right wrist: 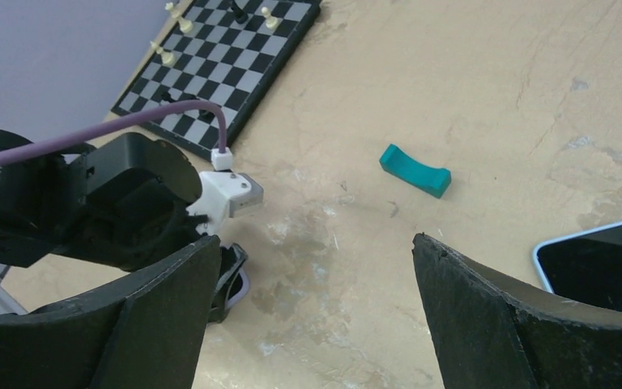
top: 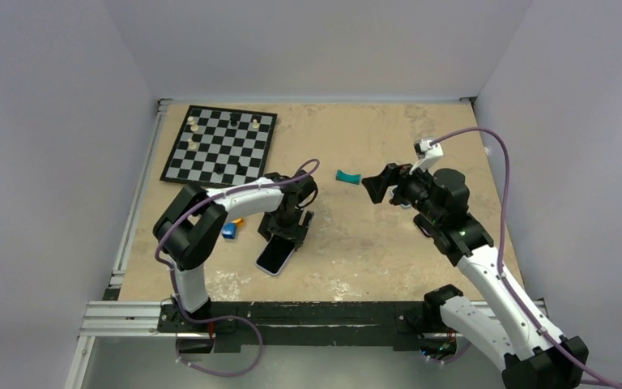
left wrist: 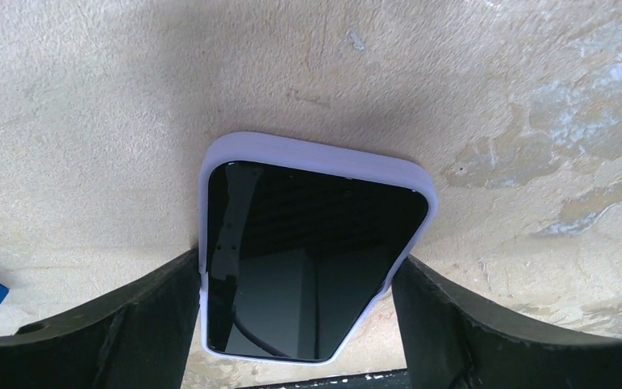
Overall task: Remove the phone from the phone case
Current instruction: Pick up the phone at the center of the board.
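Note:
The phone (left wrist: pixel 308 251) has a dark screen and sits in a lilac phone case (left wrist: pixel 316 154). It lies near the table's front edge (top: pixel 275 258). My left gripper (left wrist: pixel 296 259) straddles it from above (top: pixel 285 235), with one black finger (left wrist: pixel 162 316) against the case's one long side and the other pressed to the opposite side. My right gripper (right wrist: pixel 314 239) hangs open over bare table at mid-right (top: pixel 370 188), holding nothing. In the right wrist view one end of the lilac case (right wrist: pixel 241 284) peeks out below the left arm.
A chessboard (top: pixel 220 146) with a few pieces lies at the back left. A teal block (top: pixel 347 177) rests on the table between the arms. A blue and orange object (top: pixel 231 228) sits left of the phone. A second pale-rimmed dark screen (right wrist: pixel 607 259) shows at the right wrist view's edge.

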`<state>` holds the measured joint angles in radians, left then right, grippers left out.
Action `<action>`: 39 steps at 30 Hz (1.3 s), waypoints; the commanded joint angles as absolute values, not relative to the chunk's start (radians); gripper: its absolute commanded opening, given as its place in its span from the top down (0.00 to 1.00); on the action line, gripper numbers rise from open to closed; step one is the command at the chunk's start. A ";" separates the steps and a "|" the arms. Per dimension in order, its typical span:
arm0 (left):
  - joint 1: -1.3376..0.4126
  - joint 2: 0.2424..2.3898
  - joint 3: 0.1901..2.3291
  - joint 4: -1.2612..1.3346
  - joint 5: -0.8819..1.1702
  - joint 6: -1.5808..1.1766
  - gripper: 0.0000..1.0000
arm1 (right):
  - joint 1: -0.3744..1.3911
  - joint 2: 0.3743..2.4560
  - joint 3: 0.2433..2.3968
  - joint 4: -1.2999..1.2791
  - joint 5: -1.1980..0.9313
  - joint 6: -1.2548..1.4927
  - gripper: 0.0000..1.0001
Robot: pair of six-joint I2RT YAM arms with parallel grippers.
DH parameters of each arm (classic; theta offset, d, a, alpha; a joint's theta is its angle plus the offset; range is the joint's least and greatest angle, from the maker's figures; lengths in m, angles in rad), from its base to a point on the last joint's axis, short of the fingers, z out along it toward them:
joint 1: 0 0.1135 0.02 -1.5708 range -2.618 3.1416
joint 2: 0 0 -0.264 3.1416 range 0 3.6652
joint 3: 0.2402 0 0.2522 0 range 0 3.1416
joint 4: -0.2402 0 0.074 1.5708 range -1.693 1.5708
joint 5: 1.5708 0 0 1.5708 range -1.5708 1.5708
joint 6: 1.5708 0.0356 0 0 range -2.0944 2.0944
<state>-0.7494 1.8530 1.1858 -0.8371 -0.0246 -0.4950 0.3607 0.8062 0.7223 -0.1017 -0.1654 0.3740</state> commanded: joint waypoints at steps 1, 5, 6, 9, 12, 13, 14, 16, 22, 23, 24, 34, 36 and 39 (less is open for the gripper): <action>-0.764 1.938 1.141 -0.670 0.130 -0.535 0.34 | 0.360 0.856 0.732 -0.144 -0.131 0.323 0.08; -0.764 1.904 1.102 -0.607 0.112 -0.537 0.64 | 0.360 0.922 0.744 -0.231 -0.107 0.347 0.07; -0.764 1.886 1.095 -0.598 0.095 -0.535 0.73 | 0.360 0.937 0.743 -0.239 -0.126 0.361 0.06; -0.764 1.801 1.059 -0.582 0.011 -0.535 0.94 | 0.359 0.975 0.716 -0.225 -0.195 0.384 0.04; -0.765 1.710 1.012 -0.568 -0.062 -0.547 1.00 | 0.361 0.993 0.670 -0.185 -0.209 0.385 0.05; -0.764 1.676 0.992 -0.559 -0.080 -0.556 1.00 | 0.361 1.002 0.654 -0.160 -0.230 0.388 0.05; -0.763 1.633 0.969 -0.544 -0.096 -0.571 1.00 | 0.363 1.012 0.640 -0.132 -0.266 0.391 0.06; -0.763 1.549 0.921 -0.509 -0.115 -0.605 1.00 | 0.376 1.035 0.613 -0.063 -0.303 0.403 0.08; -0.761 1.348 0.848 -0.459 -0.174 -0.764 1.00 | 0.569 1.139 0.545 0.206 -0.339 0.485 0.09; -0.761 1.321 0.839 -0.450 -0.180 -0.778 1.00 | 0.595 1.151 0.532 0.267 -0.353 0.515 0.09; -0.761 1.293 0.830 -0.452 -0.189 -0.802 1.00 | 0.622 1.172 0.513 0.327 -0.365 0.540 0.09; -0.761 1.131 0.761 -0.436 -0.234 -0.906 1.00 | 0.810 1.322 0.402 0.744 -0.300 0.606 0.11; -0.761 1.126 0.751 -0.421 -0.222 -0.905 1.00 | 0.812 1.373 0.383 0.843 -0.299 0.639 0.11; -0.761 1.107 0.721 -0.382 -0.206 -0.910 1.00 | 0.821 1.460 0.403 0.962 -0.296 0.648 0.10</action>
<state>-0.7605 1.1507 0.7429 -0.4805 -0.2058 -0.8753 0.8108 1.3796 0.3981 0.6823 -0.3290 0.6132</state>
